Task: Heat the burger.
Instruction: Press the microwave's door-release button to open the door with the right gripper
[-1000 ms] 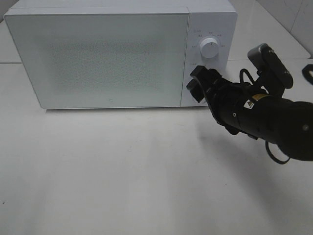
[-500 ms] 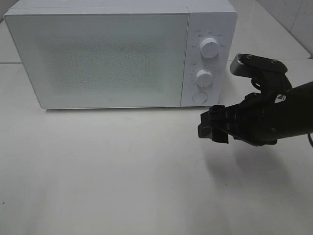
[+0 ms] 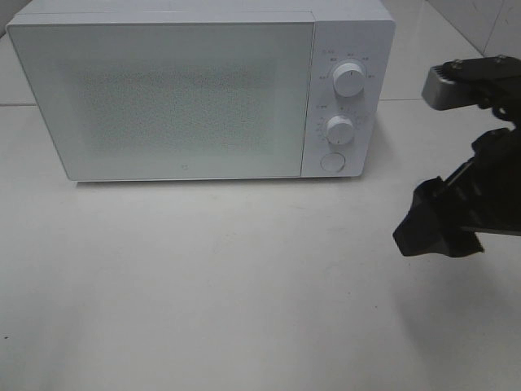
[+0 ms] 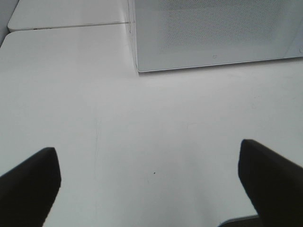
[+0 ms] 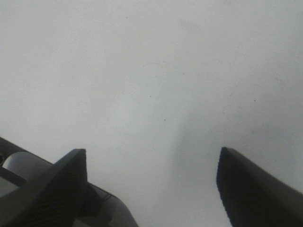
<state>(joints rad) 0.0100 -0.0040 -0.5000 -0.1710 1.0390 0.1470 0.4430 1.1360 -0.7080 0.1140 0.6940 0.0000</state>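
The burger shows in no view. The white microwave (image 3: 187,98) stands at the back of the table with its door shut, and nothing shows through the frosted door. Its front corner also shows in the left wrist view (image 4: 213,28). My right gripper (image 3: 431,228) hangs over the table to the right of the microwave, in front of it and apart from it. In the right wrist view it (image 5: 150,152) is open and empty above bare tabletop. My left gripper (image 4: 147,146) is open and empty over the table in front of the microwave, and it is outside the exterior high view.
The microwave panel has an upper knob (image 3: 350,79), a lower knob (image 3: 340,129) and a round button (image 3: 330,162). The white table (image 3: 203,285) spreads in front. A tiled wall edge lies at the back right.
My right gripper has pulled away from the microwave's lower knob, moving right and toward the table's front. The lower knob and the button are uncovered now.
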